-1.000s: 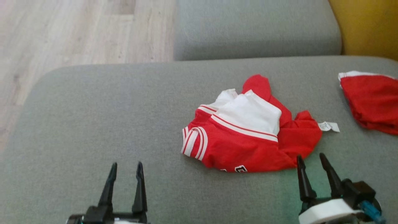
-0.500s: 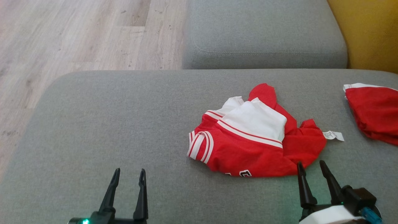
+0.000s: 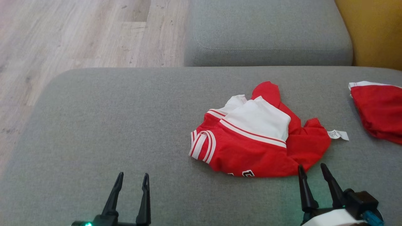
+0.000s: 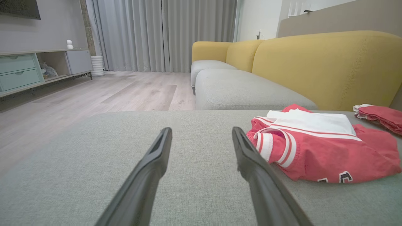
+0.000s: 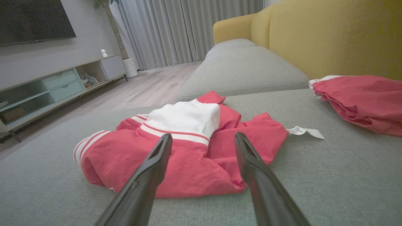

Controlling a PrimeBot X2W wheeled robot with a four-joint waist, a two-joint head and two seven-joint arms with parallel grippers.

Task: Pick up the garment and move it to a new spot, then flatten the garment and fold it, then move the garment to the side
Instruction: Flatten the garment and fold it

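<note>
Crumpled red-and-white jersey on sofa seat, ungrasped. Fingers of left end effector apart, well clear of jersey; right end effector apart, just beside jersey. Judgement: all steps remain.

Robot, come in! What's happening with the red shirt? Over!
Left gripper open, empty. Right gripper open, tips by the garment. Garment crumpled on grey cushion, not lifted. Second red cloth lies right, clear.
</note>
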